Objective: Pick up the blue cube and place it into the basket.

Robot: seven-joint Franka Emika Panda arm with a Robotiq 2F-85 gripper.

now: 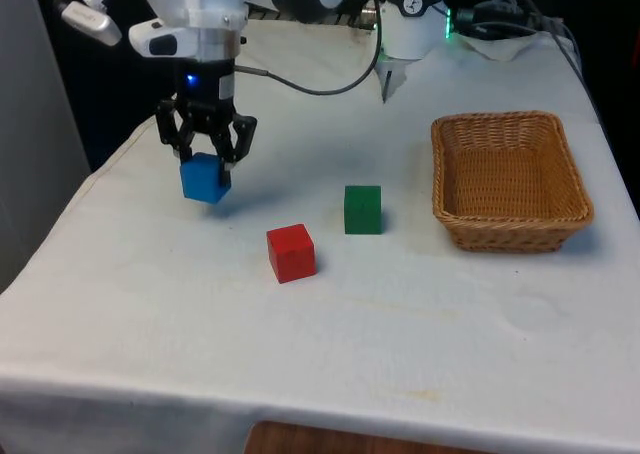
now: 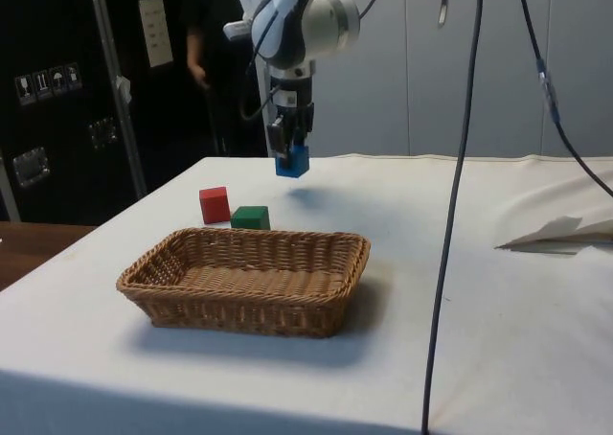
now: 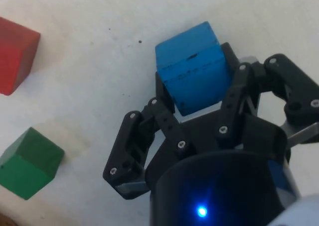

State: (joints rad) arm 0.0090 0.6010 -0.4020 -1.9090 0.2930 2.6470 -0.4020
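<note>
The blue cube [image 1: 205, 178] is held clamped in the hand [image 1: 206, 155], lifted off the surface; the wicker basket [image 1: 510, 224] lies toward three o'clock in the front view.

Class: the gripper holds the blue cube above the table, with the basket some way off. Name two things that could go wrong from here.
1. The gripper pinches only the blue cube's upper part, and most of it hangs below the fingers, so it might slip out during the carry.
2. The red cube and green cube lie between it and the basket; a low path could knock them.
</note>
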